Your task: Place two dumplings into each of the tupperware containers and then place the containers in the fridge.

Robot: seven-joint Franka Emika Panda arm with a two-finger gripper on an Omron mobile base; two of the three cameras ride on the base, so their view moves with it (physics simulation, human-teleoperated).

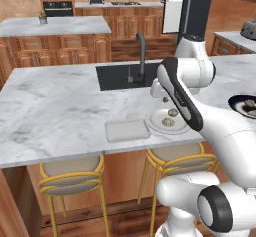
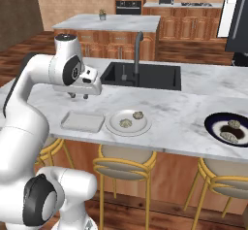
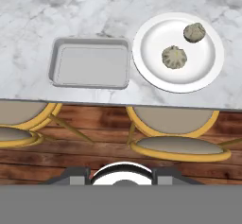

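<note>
With the arm folded at the elbow and the hand pointing straight down, the gripper [image 2: 78, 96] hangs above the marble counter [image 2: 184, 112] behind the one tupperware container [image 3: 90, 68], holding nothing; can't tell how wide the jaws stand. Count: one container, bare inside, just beside a white plate [image 3: 156, 62] carrying two dumplings [image 3: 174, 57]; two more dumplings on a dark plate [image 2: 215, 122], well apart to the right. Fridge [image 1: 197, 8] stands at the back.
</note>
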